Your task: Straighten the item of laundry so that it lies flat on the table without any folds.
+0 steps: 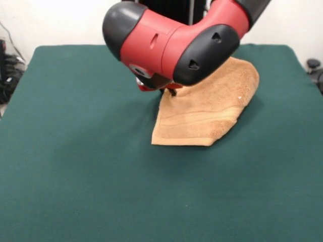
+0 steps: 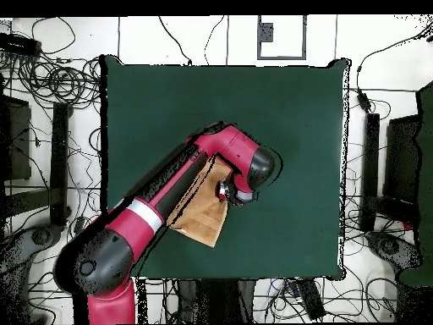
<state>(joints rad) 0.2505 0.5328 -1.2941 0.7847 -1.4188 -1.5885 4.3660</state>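
Note:
The orange-tan towel [image 1: 207, 108] lies on the dark green table [image 1: 75, 151], right of centre, doubled over with a rounded fold along its right side. A woven band runs near its front edge. The red and black arm comes down from above and hides the towel's far left part. My gripper [image 1: 169, 92] shows only as small dark tips under the arm, right at the towel's left far edge. It is closed. In the overhead view the gripper [image 2: 227, 196] sits at the towel's [image 2: 207, 222] upper right edge, and the arm covers much of the towel on the table [image 2: 287, 118].
Cables and dark equipment [image 2: 51, 93] lie on the floor around the table on all sides. Dark gear [image 1: 7, 70] stands past the table's left edge in the front view, and another dark object [image 1: 314, 65] past its right edge.

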